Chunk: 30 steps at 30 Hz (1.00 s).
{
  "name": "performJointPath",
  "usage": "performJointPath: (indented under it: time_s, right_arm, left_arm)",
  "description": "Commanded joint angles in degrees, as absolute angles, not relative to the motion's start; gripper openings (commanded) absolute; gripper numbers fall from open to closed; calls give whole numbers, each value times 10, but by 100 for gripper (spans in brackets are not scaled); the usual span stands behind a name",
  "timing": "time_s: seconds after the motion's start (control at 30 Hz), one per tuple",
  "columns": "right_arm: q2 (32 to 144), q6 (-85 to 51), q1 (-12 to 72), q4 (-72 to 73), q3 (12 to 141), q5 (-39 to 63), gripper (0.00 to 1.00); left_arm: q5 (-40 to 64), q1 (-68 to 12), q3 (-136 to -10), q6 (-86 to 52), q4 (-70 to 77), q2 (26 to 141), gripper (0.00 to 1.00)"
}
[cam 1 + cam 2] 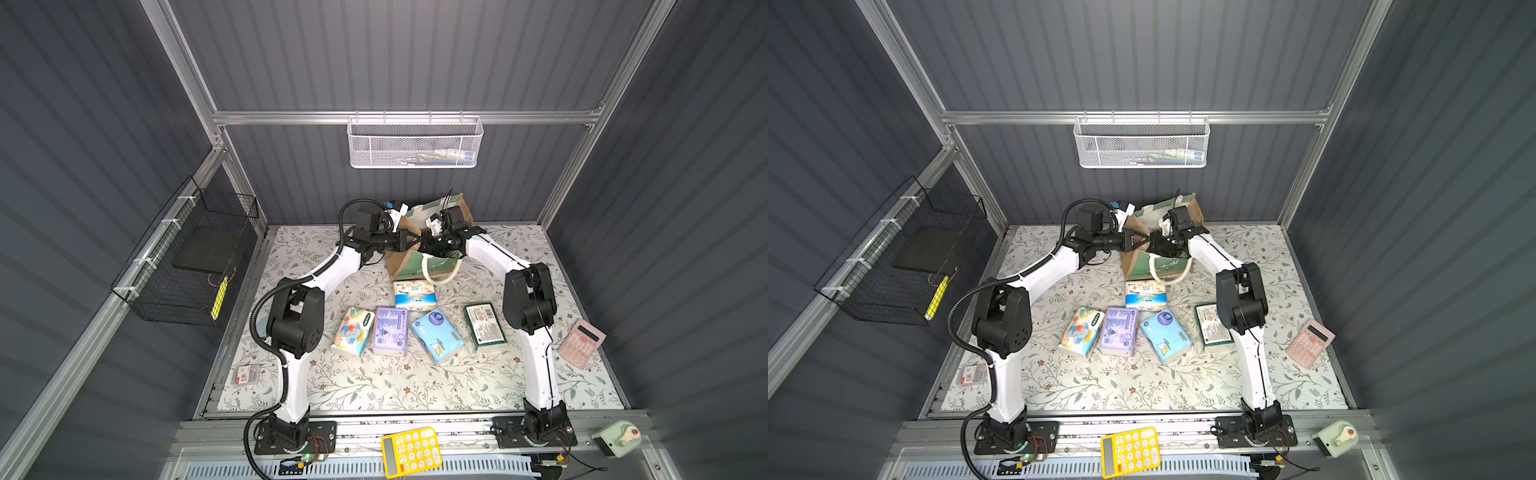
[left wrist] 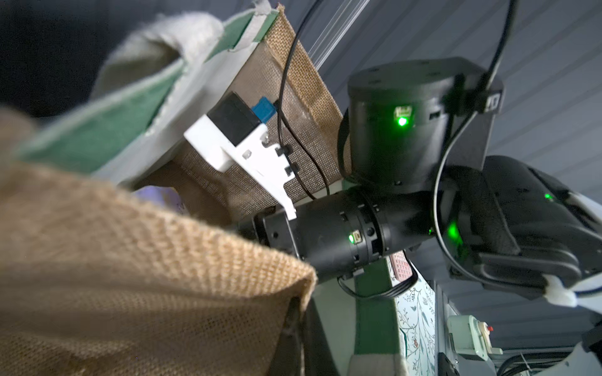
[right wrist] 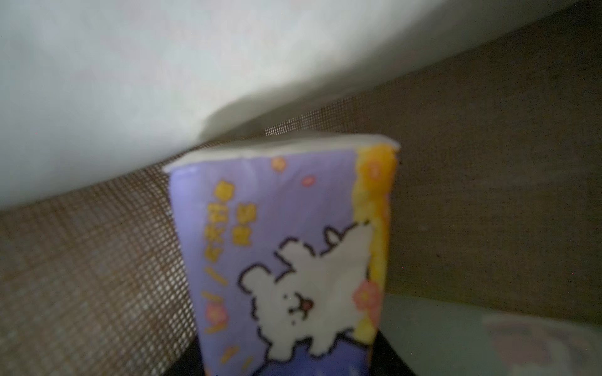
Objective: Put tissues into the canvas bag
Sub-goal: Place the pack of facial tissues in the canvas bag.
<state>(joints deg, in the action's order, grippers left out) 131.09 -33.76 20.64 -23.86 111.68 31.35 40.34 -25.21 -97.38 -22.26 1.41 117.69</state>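
While your closed left gripper (image 1: pixel 414 240) apparently pins the rim of the green jute-sided canvas bag (image 1: pixel 409 272), drop the purple bear-printed tissue pack (image 3: pixel 286 260) deep inside. For the right gripper (image 1: pixel 430 246), the jaws are part open.

I see a white mesh basket (image 1: pixel 413 143) hung on the back rail (image 1: pixel 291 117) and a black wire basket (image 1: pixel 187 257) on the left wall (image 1: pixel 83 166). A pink calculator (image 1: pixel 581 341) lies near the right edge of the floral table cover (image 1: pixel 415 386), a small clear box (image 1: pixel 246 375) near its left edge. A yellow calculator (image 1: pixel 411 451) and a pale green red-buttoned unit (image 1: pixel 618 437) sit on the front frame (image 1: pixel 457 432).
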Motion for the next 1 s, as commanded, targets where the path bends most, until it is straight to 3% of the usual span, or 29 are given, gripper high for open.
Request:
performJointPath:
  time_s: [0.0, 0.37, 0.83, 0.97]
  right_arm:
    - [1316, -293, 214, -256, 1130, 334, 53]
    - [1363, -270, 213, -317, 1172, 337, 62]
    - [1297, -278, 192, -337, 1133, 199, 99]
    - [1259, -306, 183, -308, 1082, 148, 99]
  left_arm:
    - [439, -247, -977, -228, 47, 1182, 3]
    - [446, -227, -951, -257, 77, 1171, 4]
    - [304, -206, -969, -168, -96, 1130, 11]
    - [285, -205, -985, -157, -123, 1138, 12]
